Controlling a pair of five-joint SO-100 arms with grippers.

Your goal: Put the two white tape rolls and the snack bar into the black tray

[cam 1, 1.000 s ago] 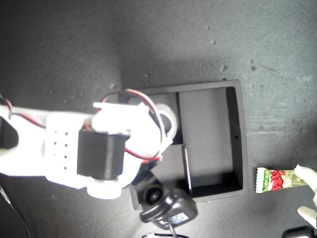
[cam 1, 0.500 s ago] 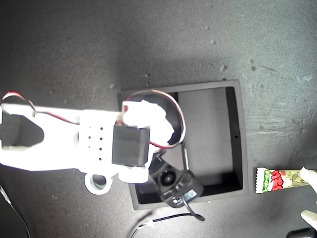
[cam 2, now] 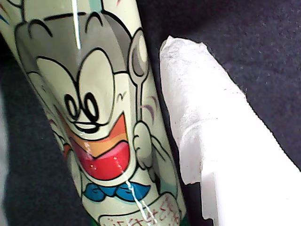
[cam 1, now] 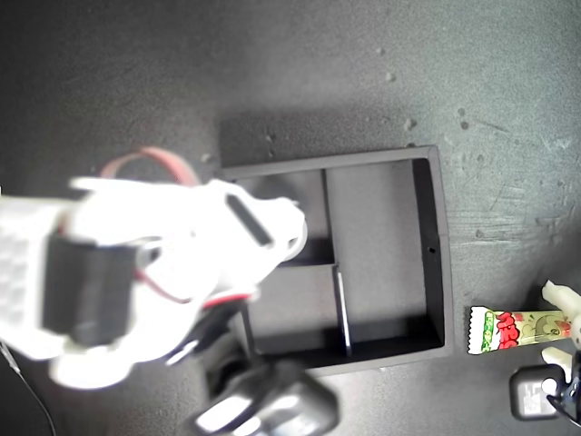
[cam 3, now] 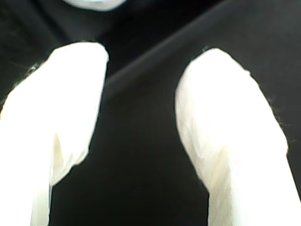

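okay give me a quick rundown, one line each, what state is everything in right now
Square black shallow tray: upright on the dark mat; one small compartment holds a white tape roll.
Green-and-white wrapped snack bar: flat on the mat, outside the tray.
My first gripper: at the bar, one finger beside it.
My second gripper: open, empty.

One black tray (cam 1: 433,245), three compartments: two small, one long. One snack bar (cam 1: 516,329) (cam 2: 99,117). One tape roll partly visible (cam 1: 296,238), second not discernible. Two arms, two grippers: my first gripper (cam 1: 561,327), my second gripper (cam 3: 141,127).
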